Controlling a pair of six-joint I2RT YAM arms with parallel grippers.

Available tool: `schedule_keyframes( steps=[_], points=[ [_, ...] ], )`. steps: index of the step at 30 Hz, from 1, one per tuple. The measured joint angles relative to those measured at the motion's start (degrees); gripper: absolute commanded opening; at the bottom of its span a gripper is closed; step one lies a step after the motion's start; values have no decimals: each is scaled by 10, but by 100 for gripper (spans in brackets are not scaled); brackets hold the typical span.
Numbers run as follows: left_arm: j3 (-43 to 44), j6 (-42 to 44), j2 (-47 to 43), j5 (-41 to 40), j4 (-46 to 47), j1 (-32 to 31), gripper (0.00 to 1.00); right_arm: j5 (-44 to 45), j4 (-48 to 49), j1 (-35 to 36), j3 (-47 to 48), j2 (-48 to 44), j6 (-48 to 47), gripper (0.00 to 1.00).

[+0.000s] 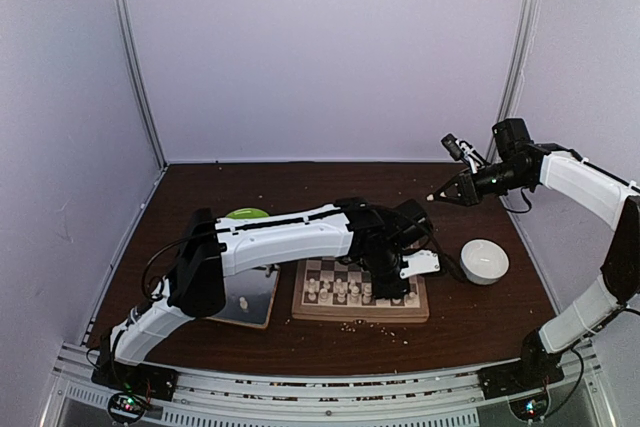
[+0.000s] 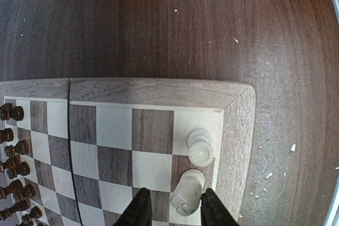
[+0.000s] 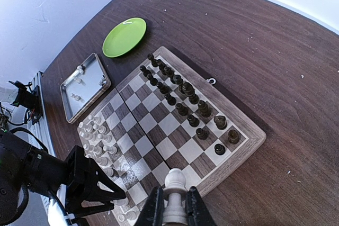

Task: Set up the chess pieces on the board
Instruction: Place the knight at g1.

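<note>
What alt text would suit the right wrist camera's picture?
The right gripper grips a cream chess piece above a chessboard with dark pieces and cream pieces on opposite sides; a green plate and metal tray lie beyond.

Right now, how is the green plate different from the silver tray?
The green plate is round; the silver tray is rectangular. The plate is bright green, the tray shiny grey metal. The tray holds a few white chess pieces; the plate shows none. Both sit on the dark table, off the chessboard.
</note>
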Motion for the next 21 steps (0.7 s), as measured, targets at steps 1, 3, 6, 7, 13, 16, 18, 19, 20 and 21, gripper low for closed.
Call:
schedule_keyframes(
  steps=[1, 3, 6, 7, 13, 16, 18, 19, 20, 21],
  points=[
    [0, 0, 0, -2, 2, 0, 33, 0, 0, 0, 0, 0, 0, 11],
    [0, 0, 0, -3, 2, 0, 33, 0, 0, 0, 0, 0, 0, 11],
    [0, 0, 0, -4, 3, 0, 34, 0, 0, 0, 0, 0, 0, 11],
    [-2, 0, 0, -4, 4, 0, 34, 0, 0, 0, 0, 0, 0, 11],
    [-53, 9, -23, -2, 22, 0, 38, -5, 0, 0, 0, 0, 1, 11],
    [-104, 12, -71, -3, 33, 0, 39, -8, 0, -2, 0, 0, 5, 11],
    [-132, 11, -120, -10, 51, 0, 40, -15, 0, -4, 0, -1, 8, 11],
    [-142, 8, -141, -14, 62, 1, 40, -25, 1, -5, 0, -1, 12, 11],
    [-156, 4, -174, -18, 84, 3, 40, -35, 0, -6, 1, -1, 17, 11],
    [-169, -3, -202, -22, 105, 5, 41, -49, 0, -7, 3, -1, 22, 11]
  ],
)
